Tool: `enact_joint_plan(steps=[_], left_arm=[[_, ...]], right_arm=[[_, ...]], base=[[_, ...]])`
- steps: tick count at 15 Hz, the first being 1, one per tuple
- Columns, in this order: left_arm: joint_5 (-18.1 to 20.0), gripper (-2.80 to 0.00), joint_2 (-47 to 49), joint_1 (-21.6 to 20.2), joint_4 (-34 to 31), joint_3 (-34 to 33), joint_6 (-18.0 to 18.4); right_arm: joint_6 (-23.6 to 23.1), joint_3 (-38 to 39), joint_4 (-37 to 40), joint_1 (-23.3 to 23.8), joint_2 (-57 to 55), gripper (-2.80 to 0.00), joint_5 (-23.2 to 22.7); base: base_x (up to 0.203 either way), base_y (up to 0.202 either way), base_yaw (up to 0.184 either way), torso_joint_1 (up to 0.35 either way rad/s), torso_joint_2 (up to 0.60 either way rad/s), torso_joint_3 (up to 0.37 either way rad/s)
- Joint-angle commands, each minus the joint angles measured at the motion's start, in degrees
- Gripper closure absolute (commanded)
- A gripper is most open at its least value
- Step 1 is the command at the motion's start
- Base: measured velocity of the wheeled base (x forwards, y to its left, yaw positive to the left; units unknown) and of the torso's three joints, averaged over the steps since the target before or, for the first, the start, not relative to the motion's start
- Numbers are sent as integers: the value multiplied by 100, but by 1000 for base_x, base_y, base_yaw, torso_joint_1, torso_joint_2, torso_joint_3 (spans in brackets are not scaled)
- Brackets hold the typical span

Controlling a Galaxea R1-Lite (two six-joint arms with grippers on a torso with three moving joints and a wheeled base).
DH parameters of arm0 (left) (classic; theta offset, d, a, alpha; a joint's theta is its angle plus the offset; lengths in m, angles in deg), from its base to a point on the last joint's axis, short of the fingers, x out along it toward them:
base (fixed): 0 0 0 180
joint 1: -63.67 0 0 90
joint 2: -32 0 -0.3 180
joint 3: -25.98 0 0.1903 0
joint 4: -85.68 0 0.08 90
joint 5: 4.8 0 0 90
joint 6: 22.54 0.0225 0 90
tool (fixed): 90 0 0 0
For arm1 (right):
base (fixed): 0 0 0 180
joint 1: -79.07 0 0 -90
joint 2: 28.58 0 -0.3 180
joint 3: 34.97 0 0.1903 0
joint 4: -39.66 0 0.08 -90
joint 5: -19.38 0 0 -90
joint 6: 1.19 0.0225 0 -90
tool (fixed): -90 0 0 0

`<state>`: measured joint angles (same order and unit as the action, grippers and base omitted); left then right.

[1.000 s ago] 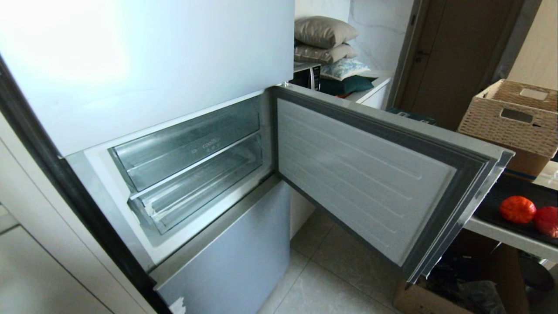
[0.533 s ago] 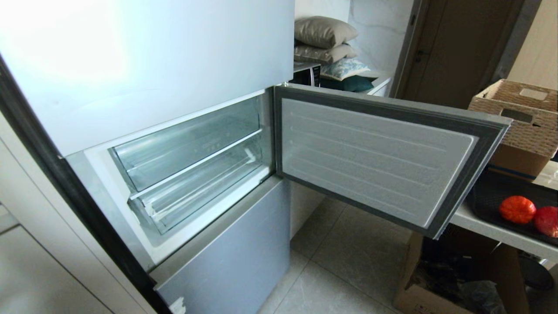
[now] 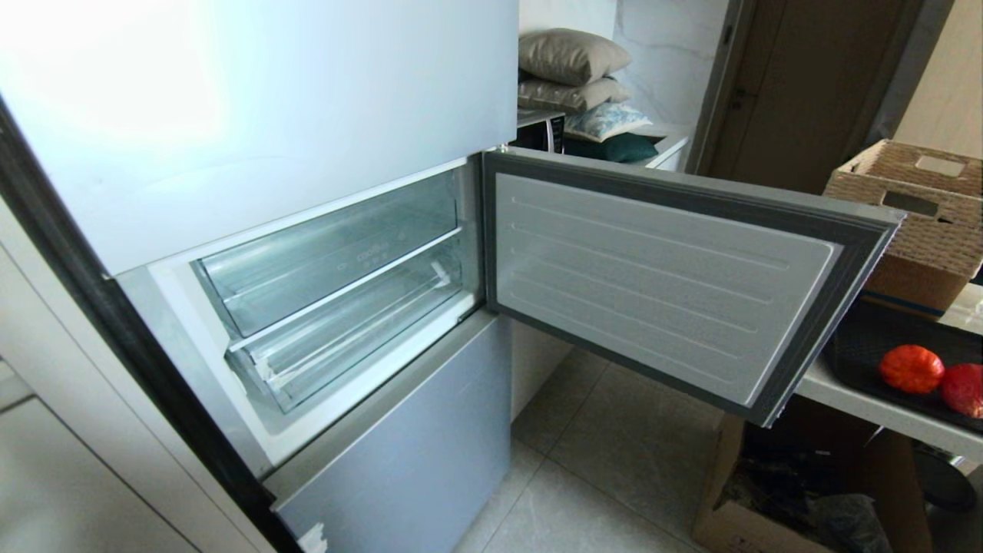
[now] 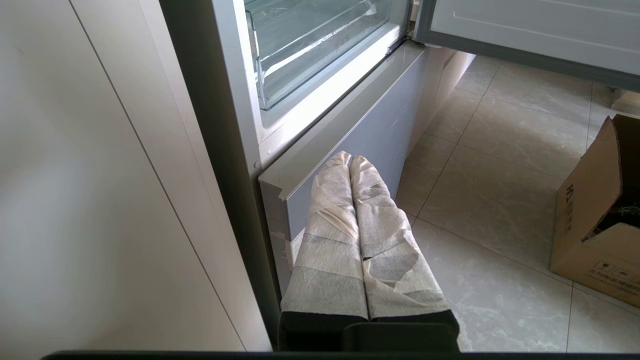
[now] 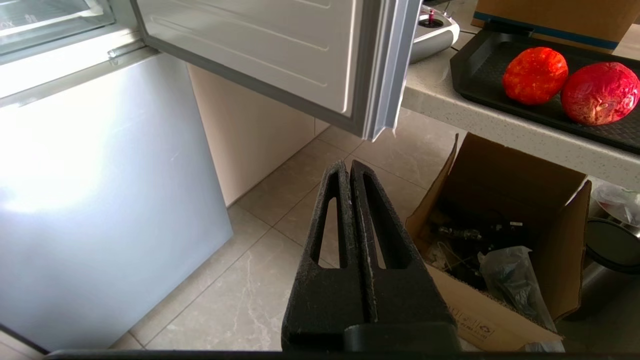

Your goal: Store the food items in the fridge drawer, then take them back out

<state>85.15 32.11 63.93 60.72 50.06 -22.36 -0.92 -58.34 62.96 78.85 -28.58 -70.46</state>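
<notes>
Two food items, an orange-red fruit (image 3: 911, 369) (image 5: 535, 75) and a deeper red one (image 3: 964, 389) (image 5: 600, 93), lie side by side on a black tray (image 3: 864, 353) at the far right. The fridge drawer (image 3: 345, 342) (image 4: 310, 55), clear and shallow, sits pushed in under a taller clear bin (image 3: 330, 261) in the open compartment. My left gripper (image 4: 350, 159), its fingers wrapped in tape, is shut and empty, low beside the grey lower fridge panel (image 4: 360, 130). My right gripper (image 5: 349, 165), black, is shut and empty over the floor, below the open door's corner. Neither gripper shows in the head view.
The fridge door (image 3: 660, 284) stands open to the right, its free edge near the white counter (image 3: 883, 415). A wicker basket (image 3: 906, 200) sits behind the tray. An open cardboard box (image 3: 768, 507) (image 5: 505, 235) stands on the tiled floor under the counter.
The fridge door has swung wider open, its free edge moving away toward the counter, and has held still over the last half second. The fruits have not moved.
</notes>
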Motion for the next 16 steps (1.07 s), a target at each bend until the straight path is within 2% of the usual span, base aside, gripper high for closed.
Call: enact_joint_plan(steps=[1,5,16], left_arm=[[-4,0,-2,0,-7,0,-1],[-4,0,-2,0,-7,0,-1],[-4,0,-2,0,-7,0,-1]], right_arm=[[0,0,-2,-4,0,0,2],[8,0,-2,3,0,0,2],[8,0,-2,-4,0,0,2]], base=[[0,0,0,0,0,0],[2,-1,20,-1,-1,0],[1,-8,173,2,3,2]])
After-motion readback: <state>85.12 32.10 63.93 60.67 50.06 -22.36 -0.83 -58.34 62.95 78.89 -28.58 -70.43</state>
